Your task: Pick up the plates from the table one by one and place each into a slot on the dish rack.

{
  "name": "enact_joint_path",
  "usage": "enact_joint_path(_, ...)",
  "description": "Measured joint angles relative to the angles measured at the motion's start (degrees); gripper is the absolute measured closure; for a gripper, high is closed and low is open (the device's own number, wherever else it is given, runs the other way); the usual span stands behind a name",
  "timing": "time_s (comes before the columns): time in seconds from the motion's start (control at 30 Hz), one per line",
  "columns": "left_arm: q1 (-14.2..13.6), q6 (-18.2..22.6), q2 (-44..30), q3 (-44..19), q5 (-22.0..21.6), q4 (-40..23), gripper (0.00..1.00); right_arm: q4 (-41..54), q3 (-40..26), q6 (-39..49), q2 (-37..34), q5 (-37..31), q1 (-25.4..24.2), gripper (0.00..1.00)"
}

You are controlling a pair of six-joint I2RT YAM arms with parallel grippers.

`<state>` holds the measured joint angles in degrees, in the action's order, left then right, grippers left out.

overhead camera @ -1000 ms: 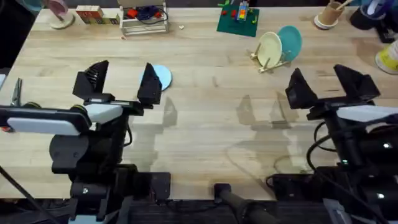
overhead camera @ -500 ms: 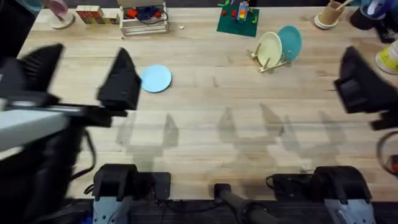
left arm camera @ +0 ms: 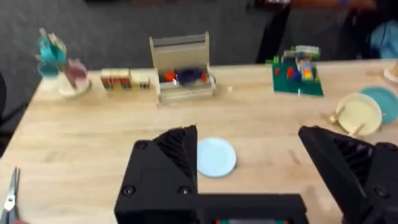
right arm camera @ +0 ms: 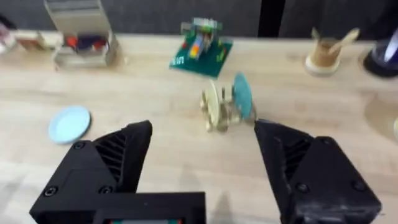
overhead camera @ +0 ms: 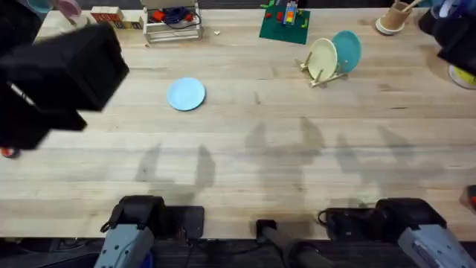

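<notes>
From above, the cream plate (overhead camera: 322, 58) and teal plate (overhead camera: 346, 50) already stand in the dish rack (overhead camera: 327, 73); the blue plate (overhead camera: 186, 94) lies flat on the table (overhead camera: 245, 156), untouched. Left wrist: left gripper (left arm camera: 277, 171) jaws wide open above it. Right wrist: right gripper (right arm camera: 202, 165) likewise open, empty.

I note bench (overhead camera: 245, 112): pale wood, matt, visible grain. Blue plate (overhead camera: 186, 94): smooth, matt. Dish rack (overhead camera: 321, 74): light wood.

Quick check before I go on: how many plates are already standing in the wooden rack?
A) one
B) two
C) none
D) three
B: the cream-yellow plate and the teal plate stand in the dish rack, while the pale blue plate lies flat on the table.
</notes>
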<state>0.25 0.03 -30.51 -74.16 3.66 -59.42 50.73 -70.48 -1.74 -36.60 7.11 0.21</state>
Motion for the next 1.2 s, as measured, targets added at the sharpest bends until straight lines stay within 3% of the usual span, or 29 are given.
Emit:
enact_joint_path(0.27,0.0,0.0,-15.9,-14.4,1.3,-14.3,0.008,16.2,-14.7,0.3,-16.0,0.2,0.0,0.009)
enact_joint_path(0.57,0.0,0.0,-30.5,-21.7,4.5,-22.9,0.008,24.5,-23.1,0.3,-28.8,0.2,0.0,0.009)
enact_joint_path(0.77,0.0,1.3,-35.4,-21.8,5.0,-23.2,0.006,24.3,-23.3,0.5,-31.3,0.2,0.0,0.007)
enact_joint_path(1.2,0.0,1.7,-38.5,-21.9,5.6,-23.9,0.007,24.3,-23.5,0.5,-31.3,0.2,0.0,0.007)
